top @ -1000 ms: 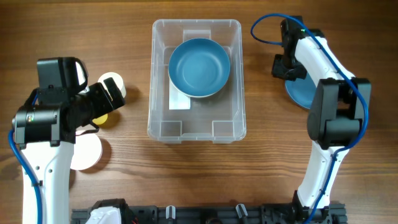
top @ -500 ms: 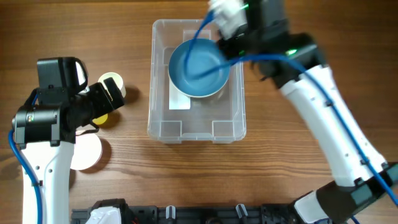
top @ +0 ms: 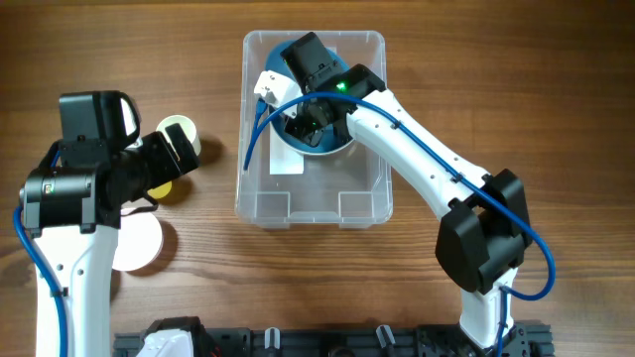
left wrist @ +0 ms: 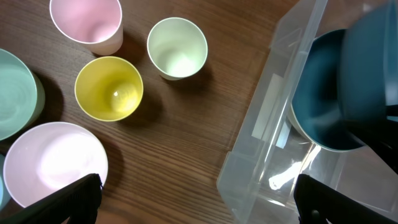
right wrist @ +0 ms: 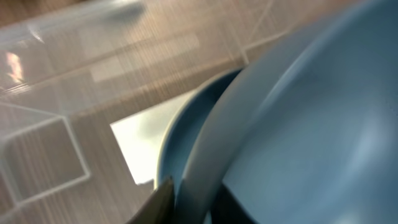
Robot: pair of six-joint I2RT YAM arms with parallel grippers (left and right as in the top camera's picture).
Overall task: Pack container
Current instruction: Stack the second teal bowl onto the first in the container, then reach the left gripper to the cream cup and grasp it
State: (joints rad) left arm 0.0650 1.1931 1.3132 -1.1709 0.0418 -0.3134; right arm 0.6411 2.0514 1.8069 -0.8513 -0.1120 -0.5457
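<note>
The clear container [top: 314, 206] stands at the table's centre, its white label [top: 286, 164] on the base. A blue bowl [right wrist: 181, 134] lies inside it, also seen in the left wrist view [left wrist: 320, 109]. My right gripper [top: 303, 117] reaches into the container and is opening to let go of the rim of a second blue bowl [right wrist: 311, 124], held tilted just above the first; that bowl also shows in the left wrist view [left wrist: 373, 56]. The right gripper [right wrist: 193, 199] is loosening from the rim at the bottom edge. My left gripper [left wrist: 199, 199] is open and empty, left of the container [left wrist: 273, 143].
Left of the container stand a pink cup [left wrist: 87, 22], a pale green cup [left wrist: 177, 46] and a yellow cup [left wrist: 109, 87]. A mint bowl [left wrist: 12, 93] and a pink bowl [left wrist: 53, 162] sit further left. The left arm [top: 74, 198] hovers over them.
The right arm has swung from the table's right side to over the container, carrying the second blue bowl with it. The left arm has not moved.
</note>
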